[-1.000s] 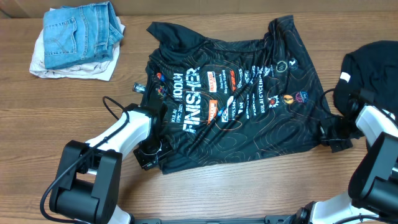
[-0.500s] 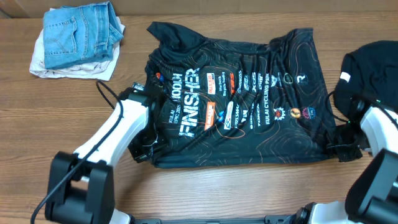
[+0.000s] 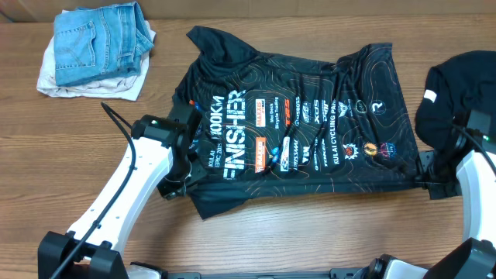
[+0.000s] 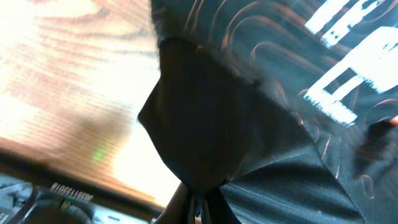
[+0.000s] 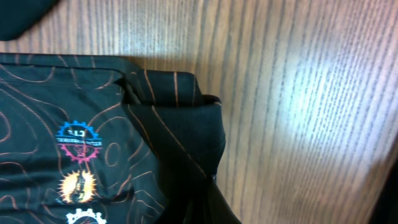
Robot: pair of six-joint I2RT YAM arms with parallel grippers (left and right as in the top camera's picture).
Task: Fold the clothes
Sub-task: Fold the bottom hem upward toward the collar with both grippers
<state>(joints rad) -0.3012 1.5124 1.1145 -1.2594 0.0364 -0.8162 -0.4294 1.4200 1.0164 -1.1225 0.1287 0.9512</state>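
Overhead view, 12 o'clock taken as the far table edge.

The jersey (image 3: 310, 132) is being held spread across the middle of the table (image 3: 325, 240), print side up. Its logo rows are running from 9 toward 3 o'clock. The collar end is bunching toward 11 o'clock, and creases are showing across the upper half.

The jersey's edge at 8 o'clock is being gripped by the left gripper (image 3: 181, 174), jaws clenched. In the left wrist view a peak of black fabric is being drawn down into the closed jaws at the bottom of the frame.

The corner at 4 o'clock is being pinched by the right gripper (image 3: 428, 184), also clenched. In the right wrist view the folded-over corner is narrowing toward the bottom edge; the jaws themselves are being shown there.

Surroundings:
- A denim pile (image 3: 97, 43) is lying at 10 o'clock on a white cloth (image 3: 54, 80), well apart from the jersey.
- A black garment (image 3: 457, 85) with a white tag (image 3: 428, 97) is lying at 3 o'clock, just beside the jersey's right edge. It is being partly overlapped by the right arm.
- A black cable (image 3: 116, 122) is looping out from the left arm toward 9 o'clock.
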